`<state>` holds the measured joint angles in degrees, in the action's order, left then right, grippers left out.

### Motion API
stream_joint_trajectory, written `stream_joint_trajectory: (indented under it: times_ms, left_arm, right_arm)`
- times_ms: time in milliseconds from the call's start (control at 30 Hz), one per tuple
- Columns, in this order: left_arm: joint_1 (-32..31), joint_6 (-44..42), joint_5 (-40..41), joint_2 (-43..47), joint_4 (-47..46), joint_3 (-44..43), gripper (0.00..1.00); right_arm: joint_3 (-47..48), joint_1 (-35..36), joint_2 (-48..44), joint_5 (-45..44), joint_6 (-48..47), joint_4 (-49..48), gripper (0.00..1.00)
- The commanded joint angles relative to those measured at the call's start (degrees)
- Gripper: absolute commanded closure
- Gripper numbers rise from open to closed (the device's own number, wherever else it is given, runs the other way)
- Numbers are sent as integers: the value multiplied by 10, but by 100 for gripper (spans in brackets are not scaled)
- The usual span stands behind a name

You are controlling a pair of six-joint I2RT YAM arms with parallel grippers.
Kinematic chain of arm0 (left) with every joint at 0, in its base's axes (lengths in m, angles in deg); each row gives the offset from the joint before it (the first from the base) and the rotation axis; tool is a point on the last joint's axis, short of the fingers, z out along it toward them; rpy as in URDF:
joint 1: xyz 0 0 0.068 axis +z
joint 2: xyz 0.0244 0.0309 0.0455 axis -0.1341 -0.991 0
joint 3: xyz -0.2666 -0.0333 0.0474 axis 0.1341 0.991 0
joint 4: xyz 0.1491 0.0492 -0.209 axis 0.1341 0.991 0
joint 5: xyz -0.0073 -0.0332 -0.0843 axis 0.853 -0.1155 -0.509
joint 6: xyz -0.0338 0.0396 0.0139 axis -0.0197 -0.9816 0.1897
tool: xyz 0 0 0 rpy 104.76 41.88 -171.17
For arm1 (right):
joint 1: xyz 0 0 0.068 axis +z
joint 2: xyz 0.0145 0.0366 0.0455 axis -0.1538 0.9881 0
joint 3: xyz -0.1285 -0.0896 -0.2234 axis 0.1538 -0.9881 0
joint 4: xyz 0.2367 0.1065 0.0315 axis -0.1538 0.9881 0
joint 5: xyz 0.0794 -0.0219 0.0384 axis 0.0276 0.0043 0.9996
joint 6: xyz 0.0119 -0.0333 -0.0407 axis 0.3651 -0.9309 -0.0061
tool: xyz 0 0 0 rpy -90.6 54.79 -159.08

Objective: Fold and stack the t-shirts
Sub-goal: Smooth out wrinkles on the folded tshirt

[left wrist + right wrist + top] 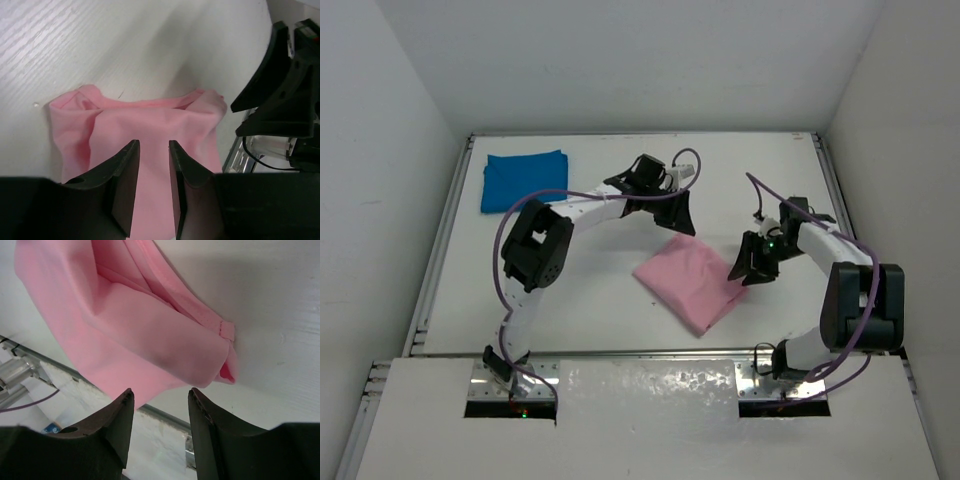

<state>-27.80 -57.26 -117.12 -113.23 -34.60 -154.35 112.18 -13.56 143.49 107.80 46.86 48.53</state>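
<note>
Top view: blue t-shirt (524, 180) sits folded at the table's (590, 300) far-left corner. Pink t-shirt (688, 282) is folded mid-table, well apart from it, so you've still got stacking to do.
Left wrist: left gripper (152, 145) hovers over pink, fingers slightly apart, empty.
Right wrist: right gripper (160, 392) is at pink's folded corner, fingers apart, empty.

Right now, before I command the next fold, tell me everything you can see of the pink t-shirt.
The pink t-shirt is soft, plain light-pink cloth, folded into a rumpled rectangle lying skewed flat on the white table, near its middle. Layered folds and a hemmed corner show at one end. The left gripper and right gripper sit close by, jaws apart; neither holds it.
</note>
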Motion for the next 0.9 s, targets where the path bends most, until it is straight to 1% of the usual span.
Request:
stream_joint_trajectory:
  times_ms: [0, 167, 433, 767, 833, 867]
  left_arm:
    - [4, 5, -5, -9, -34, 14, 72]
    - [-3, 7, -8, -28, -42, 27, 73]
    - [-13, 11, 14, -51, -54, 29, 74]
    - [-12, 10, 34, -59, -53, 29, 74]
    - [-12, 10, 36, -56, -53, 31, 74]
    - [-12, 10, 38, -56, -53, 32, 74]
  right_arm:
    - [-7, -1, -12, -12, -15, -29, 53]
    - [-8, -1, -6, -51, -36, -27, 53]
    - [-12, -1, 8, -70, -25, -36, 55]
    - [-25, -1, 33, -26, -6, -72, 56]
    - [-31, -1, 34, -14, 1, -87, 61]
    - [-32, -1, 36, -9, 7, -89, 65]
